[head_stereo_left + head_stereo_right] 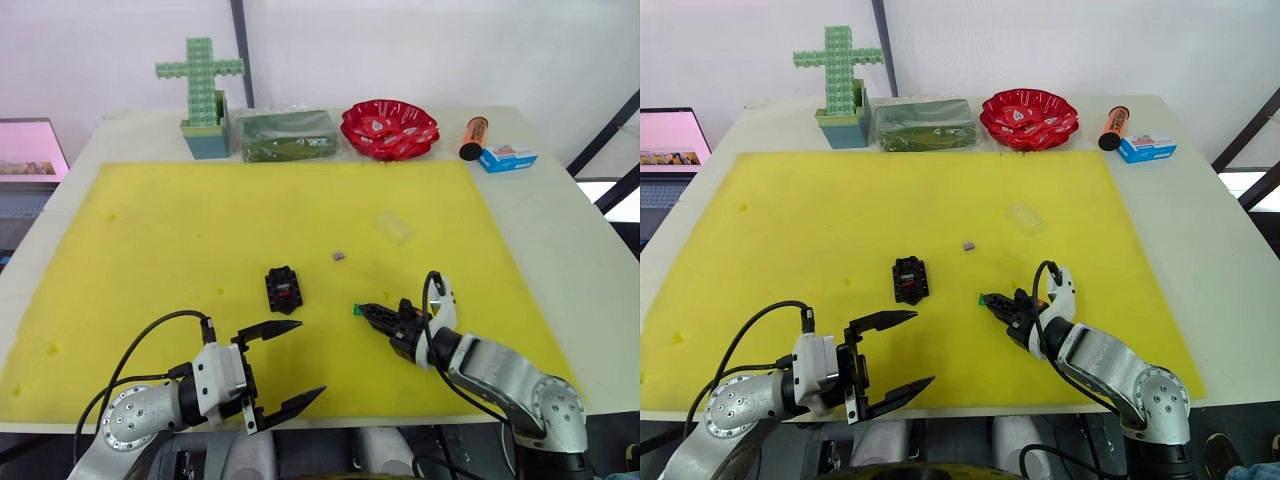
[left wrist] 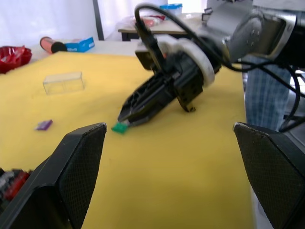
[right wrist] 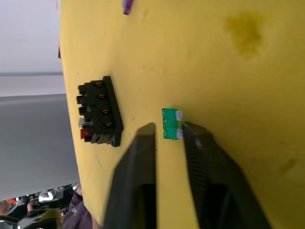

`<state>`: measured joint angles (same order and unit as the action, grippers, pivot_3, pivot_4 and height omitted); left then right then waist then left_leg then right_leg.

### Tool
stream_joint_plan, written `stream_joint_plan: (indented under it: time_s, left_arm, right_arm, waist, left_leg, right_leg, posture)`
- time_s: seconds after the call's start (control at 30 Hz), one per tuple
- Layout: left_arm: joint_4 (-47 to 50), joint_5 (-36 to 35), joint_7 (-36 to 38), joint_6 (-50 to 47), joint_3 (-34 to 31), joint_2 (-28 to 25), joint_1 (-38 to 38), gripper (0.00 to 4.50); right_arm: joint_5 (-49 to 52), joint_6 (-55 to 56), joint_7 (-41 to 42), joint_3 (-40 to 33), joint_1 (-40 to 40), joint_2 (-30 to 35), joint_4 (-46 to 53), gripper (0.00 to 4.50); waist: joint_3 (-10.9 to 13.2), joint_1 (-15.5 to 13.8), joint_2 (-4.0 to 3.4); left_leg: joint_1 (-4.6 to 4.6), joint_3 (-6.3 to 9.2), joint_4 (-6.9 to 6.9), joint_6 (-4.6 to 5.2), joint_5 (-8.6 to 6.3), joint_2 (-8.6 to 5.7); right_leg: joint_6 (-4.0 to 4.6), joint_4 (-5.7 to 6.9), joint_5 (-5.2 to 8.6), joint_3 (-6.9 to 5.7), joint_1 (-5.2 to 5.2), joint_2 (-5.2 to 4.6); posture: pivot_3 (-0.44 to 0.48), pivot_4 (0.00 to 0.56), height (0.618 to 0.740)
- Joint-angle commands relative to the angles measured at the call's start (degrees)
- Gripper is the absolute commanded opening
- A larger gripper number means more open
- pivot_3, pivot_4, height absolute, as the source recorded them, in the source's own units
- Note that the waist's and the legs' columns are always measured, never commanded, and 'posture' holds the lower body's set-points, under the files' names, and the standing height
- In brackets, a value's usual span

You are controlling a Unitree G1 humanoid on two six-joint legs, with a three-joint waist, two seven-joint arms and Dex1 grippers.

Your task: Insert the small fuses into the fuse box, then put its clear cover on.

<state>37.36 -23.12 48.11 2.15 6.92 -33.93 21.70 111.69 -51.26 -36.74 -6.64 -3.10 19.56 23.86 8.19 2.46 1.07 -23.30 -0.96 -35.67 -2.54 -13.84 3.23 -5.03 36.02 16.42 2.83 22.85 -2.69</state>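
The right gripper has its jaws narrowly parted around the green fuse lying on the yellow mat; the left gripper gapes wide, empty.

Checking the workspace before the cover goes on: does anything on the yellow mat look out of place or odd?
Nothing damaged or spilled. The purplish fuse lies loose on the yellow mat, apart from the fuse box. The green fuse sits at the right pincer tips. The clear cover lies alone.
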Motion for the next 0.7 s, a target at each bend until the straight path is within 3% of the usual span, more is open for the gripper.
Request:
stream_joint_plan:
  time_s: [0.03,0.1,0.23,0.37,0.43,0.57,0.7]
  left_arm:
    - [2.0,0.9,-1.0,0.1,1.0,0.4,0.7,4.5]
    - [1.6,1.6,-1.2,0.3,1.8,0.8,0.6,4.5]
    - [0.9,1.9,-1.4,0.0,2.2,1.2,-0.5,4.5]
    - [-1.4,-0.9,0.1,-0.7,-0.4,0.2,-3.3,4.5]
    - [-2.1,-1.6,0.5,-1.0,-0.9,0.1,-4.3,4.5]
    - [-2.8,-1.8,0.9,-0.9,-0.7,0.4,-4.8,4.5]
    - [-3.1,-0.9,1.7,1.0,0.1,0.9,-2.7,4.5]
  right_arm:
    - [1.3,0.2,1.2,0.8,-0.6,1.6,2.3,2.39]
    - [1.3,-0.4,3.1,1.2,-1.2,3.2,3.0,3.08]
    - [1.3,-6.8,17.7,2.0,-4.2,15.5,4.2,4.47]
    - [1.3,-19.9,36.1,0.5,3.1,35.5,-1.5,4.47]
    - [-2.2,-24.7,45.3,1.9,9.9,40.3,-6.2,4.47]
    - [-21.7,-31.9,69.1,10.9,30.9,42.2,-17.0,4.47]
    - [-43.0,-26.9,91.1,26.8,46.1,41.2,-23.0,4.47]
  waist:
    - [0.0,0.0,0.01]
    - [0.0,-0.1,0.03]
    - [0.0,-0.5,0.07]
    - [0.1,-0.7,-0.14]
    - [0.1,-0.7,-0.01]
    - [0.1,-0.2,0.07]
    - [0.1,-0.6,0.03]
  left_leg:
    - [0.01,-0.02,0.0,0.0,0.0,0.0]
    - [0.01,-0.04,0.0,0.0,0.0,0.0]
    - [-0.01,-0.14,-0.01,0.01,-0.01,-0.06]
    - [0.0,-0.24,-0.19,0.09,-0.06,-0.09]
    - [0.01,-0.29,-0.37,0.18,-0.11,-0.1]
    - [0.0,-0.31,-0.41,0.38,-0.22,-0.14]
    - [-0.11,-0.37,-0.37,0.74,-0.44,-0.17]
  right_leg:
    - [0.0,0.0,0.0,0.01,0.0,0.0]
    - [0.0,-0.01,0.0,0.02,0.0,0.0]
    - [0.0,-0.07,0.0,0.04,0.0,-0.08]
    - [0.03,-0.1,-0.01,0.09,-0.05,-0.12]
    - [0.09,-0.09,-0.05,0.14,-0.07,-0.12]
    - [0.12,-0.1,-0.08,0.14,-0.02,0.01]
    - [0.07,-0.1,-0.05,0.13,0.21,0.05]
  posture:
    - [0.0,0.15,0.74]
    - [0.0,0.15,0.74]
    - [0.0,0.15,0.74]
    - [0.0,0.15,0.74]
    - [0.0,0.15,0.74]
    - [0.0,0.15,0.74]
    - [0.0,0.15,0.74]
